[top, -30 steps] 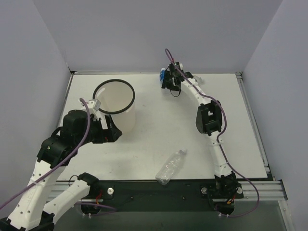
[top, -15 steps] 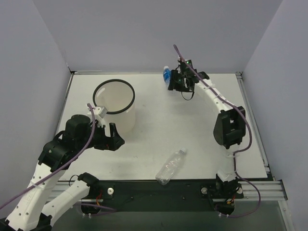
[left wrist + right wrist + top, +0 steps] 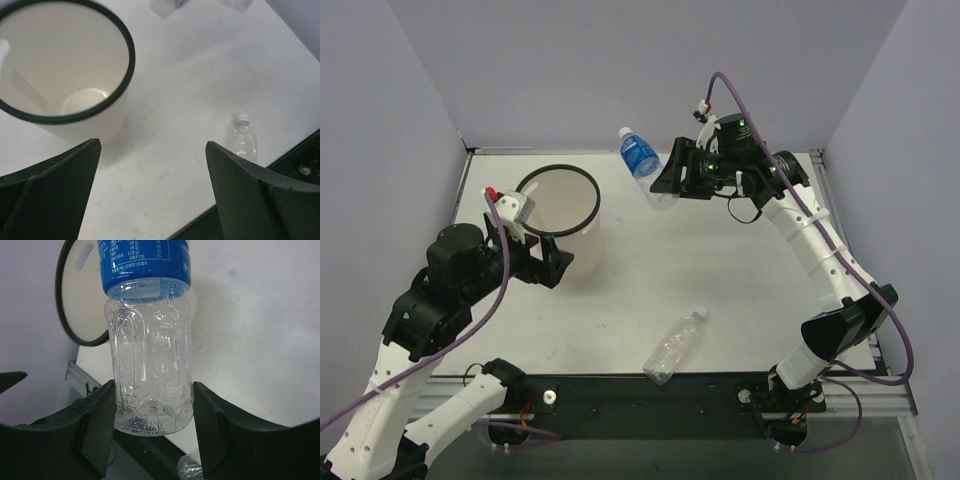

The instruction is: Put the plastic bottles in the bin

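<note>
My right gripper (image 3: 663, 186) is shut on the base of the blue-label bottle (image 3: 642, 163) and holds it tilted in the air, just right of the bin (image 3: 556, 169). In the right wrist view the bottle (image 3: 150, 365) sits between both fingers of the gripper (image 3: 152, 405), with the bin rim (image 3: 65, 315) behind it. The unlabelled bottle (image 3: 676, 346) lies near the front edge and shows in the left wrist view (image 3: 242, 140). My left gripper (image 3: 556, 268) is open and empty beside the bin (image 3: 131, 55). The shorter bottle is not identifiable.
Two clear things (image 3: 167, 5) (image 3: 235, 4) are cut off at the top of the left wrist view; I cannot tell what they are. Purple walls close the table on three sides. A black rail (image 3: 720, 385) runs along the front edge.
My right gripper has lifted the blue-label bottle off the back of the table. My left arm has drawn back and risen a little.
</note>
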{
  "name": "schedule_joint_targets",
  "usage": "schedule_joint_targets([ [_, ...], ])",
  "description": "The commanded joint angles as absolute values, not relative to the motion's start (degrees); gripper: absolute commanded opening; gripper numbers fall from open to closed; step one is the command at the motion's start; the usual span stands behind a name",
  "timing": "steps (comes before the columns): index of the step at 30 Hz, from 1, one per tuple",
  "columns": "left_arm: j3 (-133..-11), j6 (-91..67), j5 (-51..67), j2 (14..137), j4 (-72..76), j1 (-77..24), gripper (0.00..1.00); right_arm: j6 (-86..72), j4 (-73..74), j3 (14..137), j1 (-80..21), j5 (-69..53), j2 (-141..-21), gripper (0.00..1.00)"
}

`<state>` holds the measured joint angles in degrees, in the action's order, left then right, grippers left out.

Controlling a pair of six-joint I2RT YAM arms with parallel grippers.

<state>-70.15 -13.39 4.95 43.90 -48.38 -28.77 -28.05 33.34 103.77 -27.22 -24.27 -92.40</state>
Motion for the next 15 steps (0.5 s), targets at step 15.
schedule_joint_targets([
  [15,-68.38,50.70,23.91,49.30,-22.06,-30.49,0.97,-58.71,41.04,111.18,-29.71,-52.11,-89.21,0.34],
])
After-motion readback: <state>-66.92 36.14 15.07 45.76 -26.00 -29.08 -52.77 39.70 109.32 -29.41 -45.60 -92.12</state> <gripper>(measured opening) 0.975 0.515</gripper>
